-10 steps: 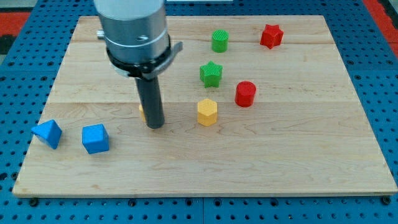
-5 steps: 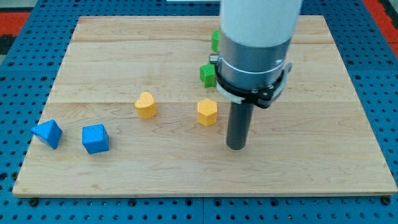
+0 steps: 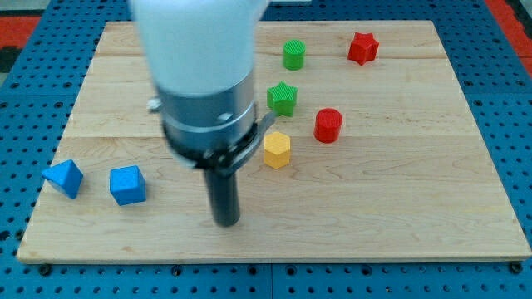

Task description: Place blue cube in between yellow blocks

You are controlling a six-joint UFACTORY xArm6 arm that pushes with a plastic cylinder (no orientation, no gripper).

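Presently the blue cube [image 3: 127, 184] sits near the view's bottom-left part of the wooden board [image 3: 399, 208], with a second blue block, wedge-like in shape [image 3: 64, 178], just beside it toward the view's left, the two apart. My tip [image 3: 226, 222] is down on the board to the view's right of the blue cube and slightly lower in the view, well apart from it and touching no block. No gripper on this arm; the rod holds nothing. Only one yellow block shows: a yellow hexagonal block [image 3: 277, 150], above and to the view's right of my tip, close by the arm's grey collar [image 3: 208, 124]. The arm body covers the middle-left of the board, so what lies behind it cannot be told. Farther out, a green star [image 3: 282, 98] stands above the yellow hexagonal block, and a green cylinder [image 3: 293, 55] above that, near the view's top. A red cylinder [image 3: 328, 125] lies to the view's right of the green star, slightly lower, apart from it. A red star [image 3: 362, 48] sits near the view's top right.
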